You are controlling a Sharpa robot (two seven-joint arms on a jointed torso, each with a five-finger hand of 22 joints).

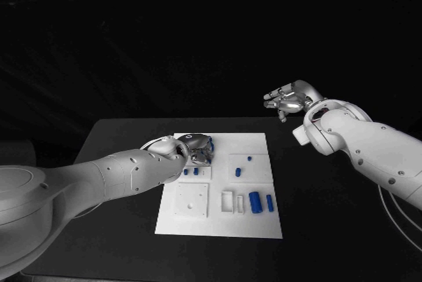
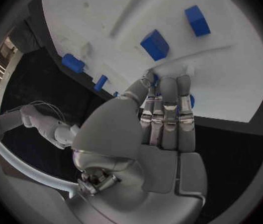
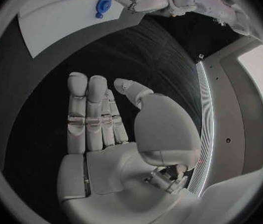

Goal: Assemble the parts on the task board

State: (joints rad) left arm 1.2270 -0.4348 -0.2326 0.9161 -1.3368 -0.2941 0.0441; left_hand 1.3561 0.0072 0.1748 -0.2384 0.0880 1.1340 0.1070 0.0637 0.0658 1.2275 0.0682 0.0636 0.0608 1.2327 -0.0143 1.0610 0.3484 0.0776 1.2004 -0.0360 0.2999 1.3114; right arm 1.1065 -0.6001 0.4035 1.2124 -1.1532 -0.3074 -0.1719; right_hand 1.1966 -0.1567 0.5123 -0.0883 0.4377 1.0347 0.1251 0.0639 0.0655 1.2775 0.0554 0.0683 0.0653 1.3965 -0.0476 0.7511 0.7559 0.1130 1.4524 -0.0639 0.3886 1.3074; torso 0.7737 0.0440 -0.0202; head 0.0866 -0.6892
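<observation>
The white task board (image 1: 220, 216) lies in the middle of the black table. My left hand (image 1: 195, 149) reaches over its far left part. There its fingertips (image 2: 166, 87) and thumb close around a round blue part (image 2: 190, 100), with a separate blue ring (image 3: 103, 5) beside that hand. Two small blue parts (image 1: 190, 171) stand just nearer than the hand. A large blue cylinder (image 1: 256, 201) and a thinner one (image 1: 270, 202) lie at the board's near right. My right hand (image 1: 288, 99) is raised beyond the board's far right corner, fingers apart and holding nothing.
Two more small blue parts (image 1: 240, 171) (image 1: 250, 158) sit on the board's right half. White raised slots (image 1: 233, 201) and a square plate (image 1: 191, 199) take up the near half. Bare black table (image 1: 334, 221) surrounds the board.
</observation>
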